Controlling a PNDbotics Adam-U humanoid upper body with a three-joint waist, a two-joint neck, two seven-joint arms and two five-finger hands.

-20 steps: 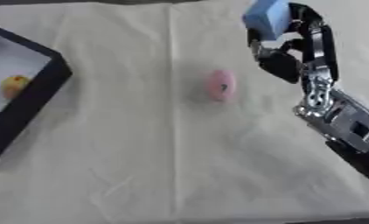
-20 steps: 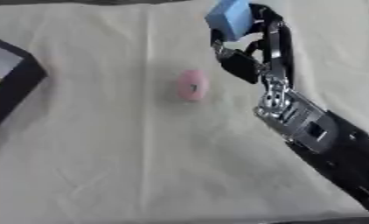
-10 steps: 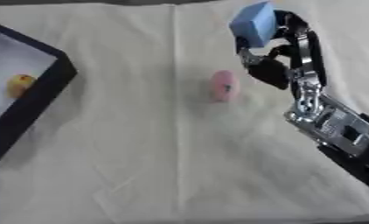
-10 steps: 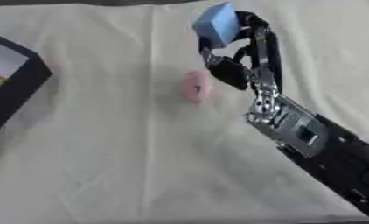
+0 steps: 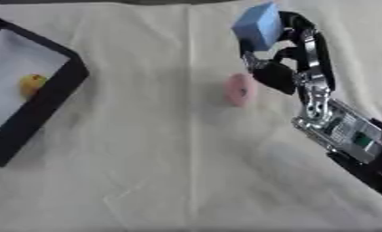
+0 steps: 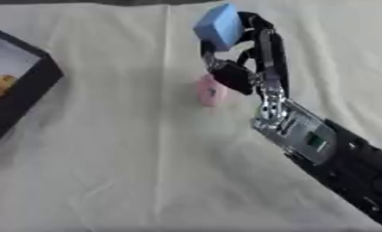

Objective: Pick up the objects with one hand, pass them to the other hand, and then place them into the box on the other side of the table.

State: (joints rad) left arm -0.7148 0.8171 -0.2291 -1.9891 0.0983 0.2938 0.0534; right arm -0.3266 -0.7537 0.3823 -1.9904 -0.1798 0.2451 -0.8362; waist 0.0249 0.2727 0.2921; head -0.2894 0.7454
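Overhead, wide bare cream tablecloth (image 5: 146,172) is seen between the black-walled box (image 5: 48,97) at left and the arm.
A light blue foam cube (image 5: 257,26) is held aloft, pinched in the raised right hand (image 5: 285,54), above the pink round object (image 5: 241,89) lying on the cloth.

Light here is pretty even and soft, bright enough, coming from overhead I think. The cream cloth-covered table (image 5: 131,172) looks a bit washed out, no hard glare. My right hand (image 5: 293,54) and the light blue cube (image 5: 257,26) it holds are smeared with blur. The black rectangular box (image 5: 44,102) casts a faint shadow. The small pink rounded object (image 5: 240,89) looks fuzzy too.
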